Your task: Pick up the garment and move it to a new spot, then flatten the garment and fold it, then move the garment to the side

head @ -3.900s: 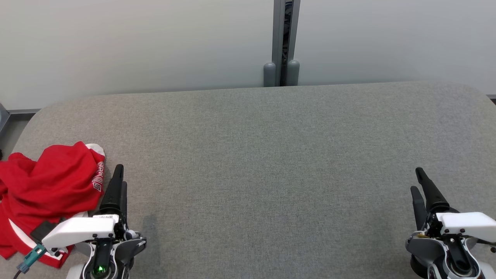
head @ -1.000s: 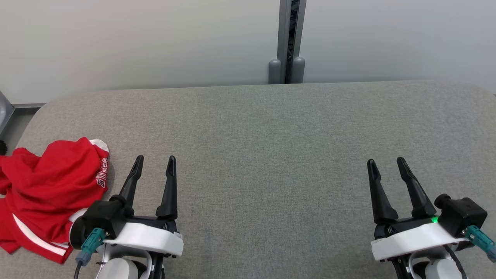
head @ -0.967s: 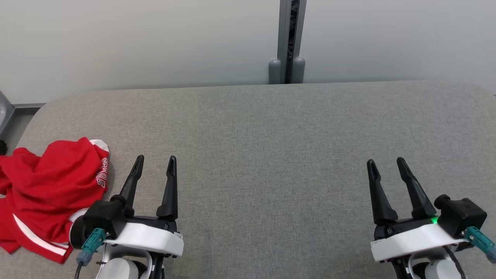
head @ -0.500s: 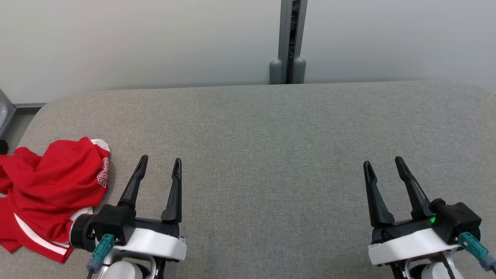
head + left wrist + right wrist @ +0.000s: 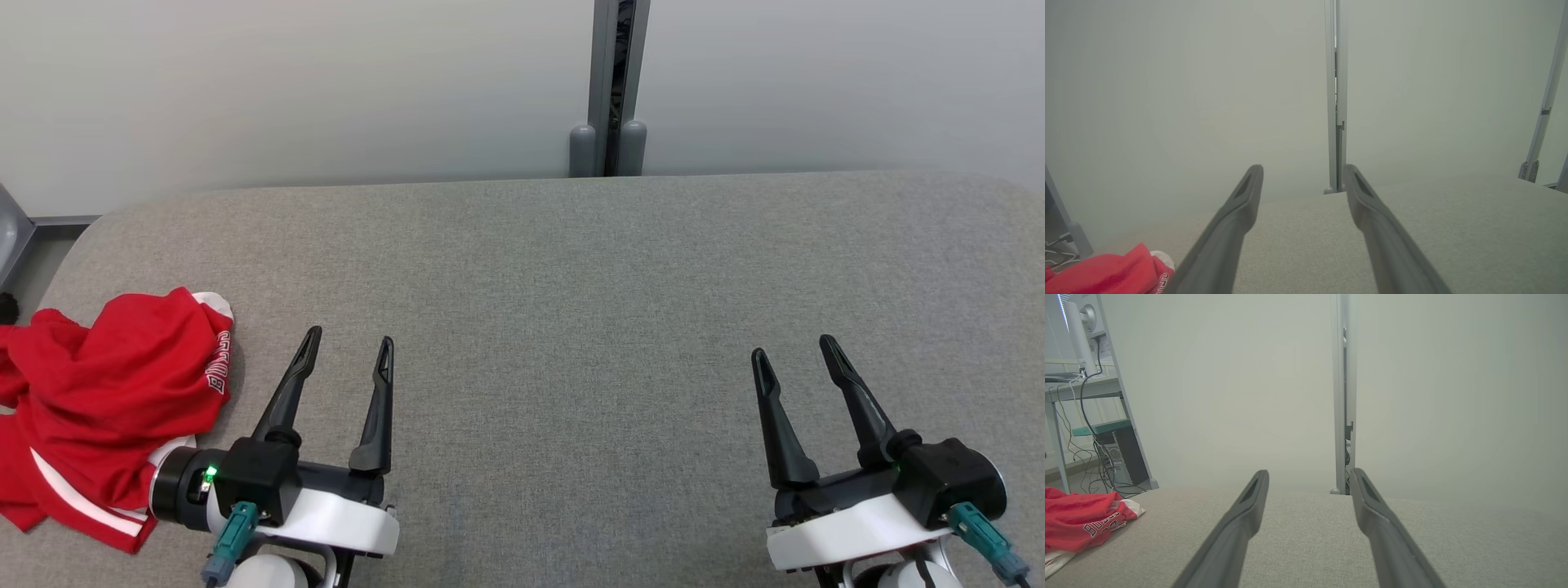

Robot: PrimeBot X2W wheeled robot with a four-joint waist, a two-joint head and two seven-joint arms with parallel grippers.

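The garment (image 5: 106,400) is a crumpled red top with white stripes and lettering, heaped at the left edge of the grey padded table (image 5: 571,269). It also shows low left as the garment (image 5: 1110,275) in the left wrist view and as the garment (image 5: 1077,520) in the right wrist view. My left gripper (image 5: 349,354) hovers open just right of the heap, nothing between its fingers. Far to the right, my right gripper (image 5: 793,356) is open and empty too. Both point toward the far wall.
A pale partition wall with a grey vertical post (image 5: 608,90) runs behind the table. Off the table's left end stand a desk with a monitor (image 5: 1079,330), cables and a computer tower (image 5: 1122,457). A slanted metal leg (image 5: 1541,114) rises at the far right.
Both grippers have turned from edge-on to flat since the oldest frame. Over the last second both drifted slightly inward. The garment lies as before.
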